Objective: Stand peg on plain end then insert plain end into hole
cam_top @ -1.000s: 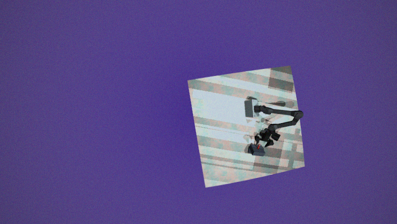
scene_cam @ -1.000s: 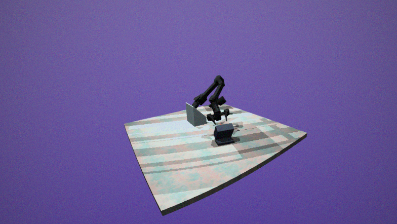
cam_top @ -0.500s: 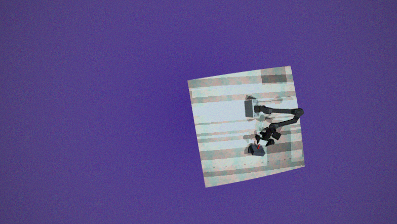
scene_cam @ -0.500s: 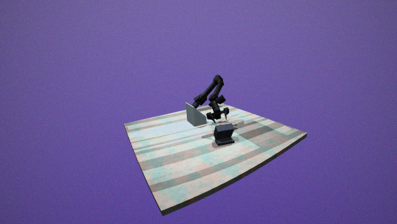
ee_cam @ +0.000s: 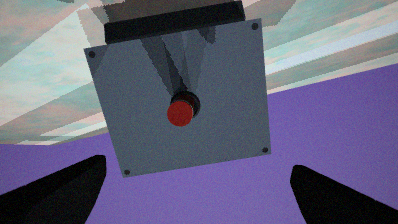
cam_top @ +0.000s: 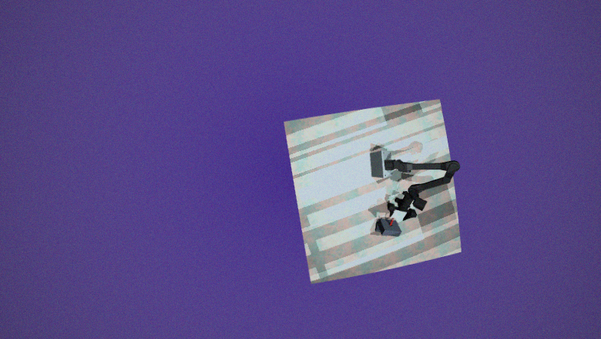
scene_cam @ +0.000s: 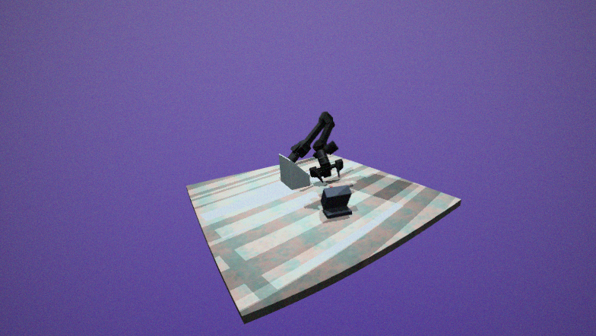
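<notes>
The red peg [cam_top: 392, 222] [ee_cam: 180, 113] stands in the hole [ee_cam: 197, 103] of the dark grey sloped panel [cam_top: 389, 230] [scene_cam: 337, 191] [ee_cam: 225, 100]. In the wrist view its round red end faces the camera and sticks out of the face, and the hole's dark rim shows around its far part. The white band is not clearly visible, and how deep the peg sits cannot be told. My gripper [cam_top: 398, 216] [scene_cam: 330, 179] [ee_cam: 200, 168] is open and empty. Its fingers are wide apart, in front of the panel and clear of the peg.
A light grey box-like block [cam_top: 377, 163] [scene_cam: 294, 177] stands at the arm's base. The panel's dark foot [scene_cam: 337, 213] rests on the patterned table [cam_top: 336, 185] [scene_cam: 258, 258]. The arm arches from the base block towards the panel. Shadows cross the panel's face.
</notes>
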